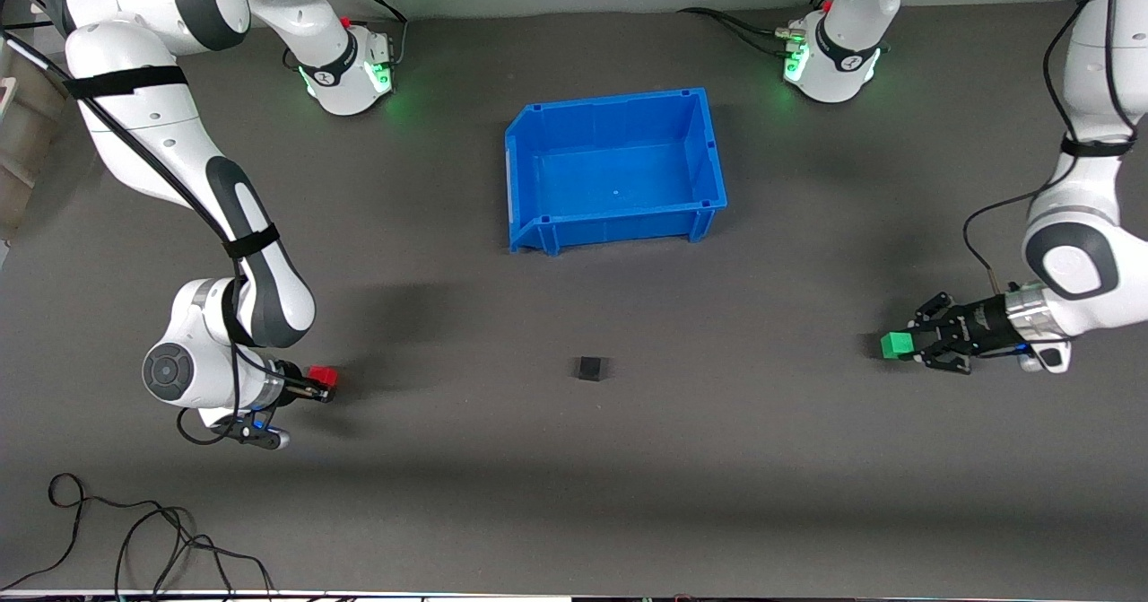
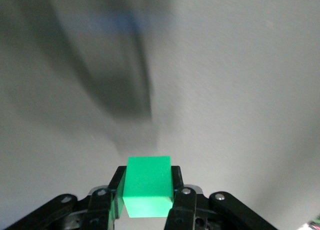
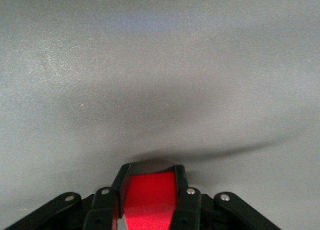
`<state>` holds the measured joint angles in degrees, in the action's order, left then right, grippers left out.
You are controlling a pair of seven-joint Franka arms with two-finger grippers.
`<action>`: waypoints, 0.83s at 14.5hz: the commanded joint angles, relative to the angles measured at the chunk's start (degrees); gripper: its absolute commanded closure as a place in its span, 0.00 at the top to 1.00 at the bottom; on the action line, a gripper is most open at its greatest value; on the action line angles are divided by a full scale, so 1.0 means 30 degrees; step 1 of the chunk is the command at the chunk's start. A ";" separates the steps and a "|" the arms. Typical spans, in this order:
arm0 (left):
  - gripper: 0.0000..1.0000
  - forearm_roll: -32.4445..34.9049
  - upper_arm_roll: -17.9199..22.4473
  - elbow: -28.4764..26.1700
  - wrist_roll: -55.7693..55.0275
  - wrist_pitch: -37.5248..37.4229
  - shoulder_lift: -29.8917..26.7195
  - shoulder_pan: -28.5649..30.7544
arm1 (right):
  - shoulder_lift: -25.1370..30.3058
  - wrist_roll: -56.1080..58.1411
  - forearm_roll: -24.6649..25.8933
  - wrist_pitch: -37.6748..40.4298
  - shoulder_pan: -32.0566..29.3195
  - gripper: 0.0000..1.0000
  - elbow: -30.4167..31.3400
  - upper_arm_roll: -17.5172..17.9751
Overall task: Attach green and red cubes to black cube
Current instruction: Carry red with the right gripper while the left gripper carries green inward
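Note:
The black cube (image 1: 590, 368) sits alone on the grey mat, nearer to the front camera than the blue bin. My left gripper (image 1: 908, 345) is shut on the green cube (image 1: 895, 344) and holds it above the mat toward the left arm's end of the table; the left wrist view shows the green cube (image 2: 148, 186) between the fingers. My right gripper (image 1: 325, 385) is shut on the red cube (image 1: 322, 376) on the mat toward the right arm's end; the right wrist view shows the red cube (image 3: 150, 197) between the fingers.
An empty blue bin (image 1: 538, 135) stands on the mat between the arm bases and the black cube. Loose black cables (image 1: 134, 539) lie near the table's front edge at the right arm's end.

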<state>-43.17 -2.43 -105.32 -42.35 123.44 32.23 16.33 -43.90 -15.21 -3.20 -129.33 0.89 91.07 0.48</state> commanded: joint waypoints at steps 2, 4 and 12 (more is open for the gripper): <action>0.28 0.0240 0.0049 0.1386 -0.1614 -0.1010 0.0095 -0.0314 | -0.0044 -0.0232 -0.0192 -0.0338 0.0027 0.01 0.0346 -0.0043; 0.28 0.0182 0.0019 0.1474 -0.2400 -0.0690 0.0183 -0.1218 | 0.0276 -0.0436 -0.0250 -0.0222 -0.0003 0.00 0.0230 -0.0043; 0.28 -0.0112 0.0019 0.2236 -0.4515 0.0452 0.0447 -0.5612 | 0.1040 -0.8208 -0.1096 0.2383 -0.0091 0.00 -0.1790 0.0131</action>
<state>-43.12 -3.29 -99.70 -54.62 123.56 33.05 2.89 -41.30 -29.83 -4.65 -124.86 -0.14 87.13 0.39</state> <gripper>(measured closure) 0.604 0.599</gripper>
